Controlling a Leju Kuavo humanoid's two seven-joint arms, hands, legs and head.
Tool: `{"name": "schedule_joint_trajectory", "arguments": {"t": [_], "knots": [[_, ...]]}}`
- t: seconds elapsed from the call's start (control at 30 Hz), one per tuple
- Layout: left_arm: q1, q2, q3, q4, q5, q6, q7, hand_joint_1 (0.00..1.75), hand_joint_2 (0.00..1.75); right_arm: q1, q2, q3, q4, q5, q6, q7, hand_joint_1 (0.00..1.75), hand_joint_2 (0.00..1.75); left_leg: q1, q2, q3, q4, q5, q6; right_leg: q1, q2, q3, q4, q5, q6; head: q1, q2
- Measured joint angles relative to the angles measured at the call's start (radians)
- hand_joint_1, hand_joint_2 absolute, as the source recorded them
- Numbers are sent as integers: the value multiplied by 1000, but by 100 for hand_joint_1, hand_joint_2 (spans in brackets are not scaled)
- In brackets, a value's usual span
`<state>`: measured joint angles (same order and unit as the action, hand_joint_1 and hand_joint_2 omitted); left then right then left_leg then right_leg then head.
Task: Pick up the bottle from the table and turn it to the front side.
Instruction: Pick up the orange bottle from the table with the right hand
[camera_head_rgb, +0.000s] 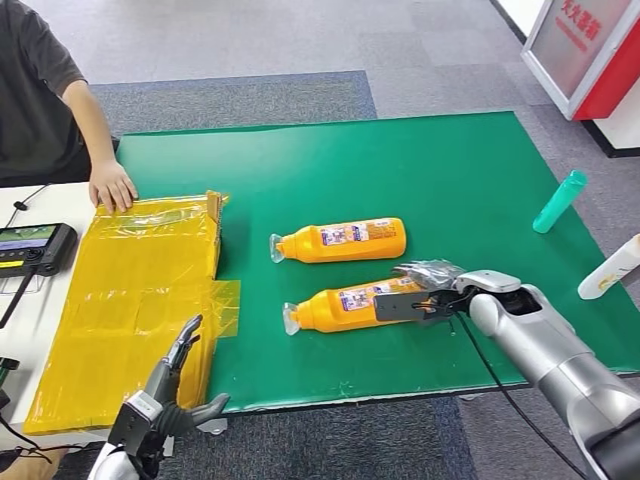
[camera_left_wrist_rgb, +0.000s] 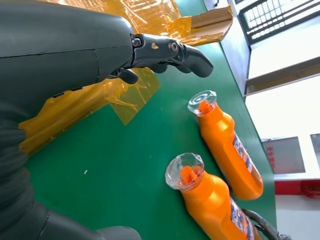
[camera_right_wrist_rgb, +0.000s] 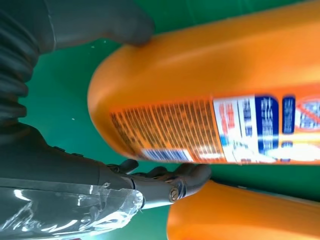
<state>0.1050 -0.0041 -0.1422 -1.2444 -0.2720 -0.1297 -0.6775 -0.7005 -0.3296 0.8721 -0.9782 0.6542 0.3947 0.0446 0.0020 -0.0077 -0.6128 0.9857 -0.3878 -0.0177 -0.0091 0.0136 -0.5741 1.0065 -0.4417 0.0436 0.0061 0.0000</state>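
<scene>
Right hand (camera_head_rgb: 426, 300) closes thumb and fingers round the base end of the near bottle (camera_head_rgb: 351, 306) lying on the mat (smooth rigid plastic, likely slippery; grip mid-body), left hand (camera_head_rgb: 177, 375) open, empty.

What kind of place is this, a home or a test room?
Probably a robot test or demo room, not a home: a green mat covers the table with two identical orange bottles laid out, a person sits beside it, and the floor is grey office carpet.
</scene>
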Motion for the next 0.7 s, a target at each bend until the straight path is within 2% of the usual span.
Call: {"name": "schedule_joint_trajectory", "arguments": {"t": [0.47,0.7], "knots": [[-3,0,-2,0,3,0,0,0,175,-2,0,12,9,-15,-19,-12,175,175,0,0,0,0,0,0,0,0,0,0,0,0,0,0],[-1,3,-3,0,15,0,0,0,175,43,-6,-14,-17,-68,-109,-23,175,175,0,0,0,0,0,0,0,0,0,0,0,0,0,0]]}}
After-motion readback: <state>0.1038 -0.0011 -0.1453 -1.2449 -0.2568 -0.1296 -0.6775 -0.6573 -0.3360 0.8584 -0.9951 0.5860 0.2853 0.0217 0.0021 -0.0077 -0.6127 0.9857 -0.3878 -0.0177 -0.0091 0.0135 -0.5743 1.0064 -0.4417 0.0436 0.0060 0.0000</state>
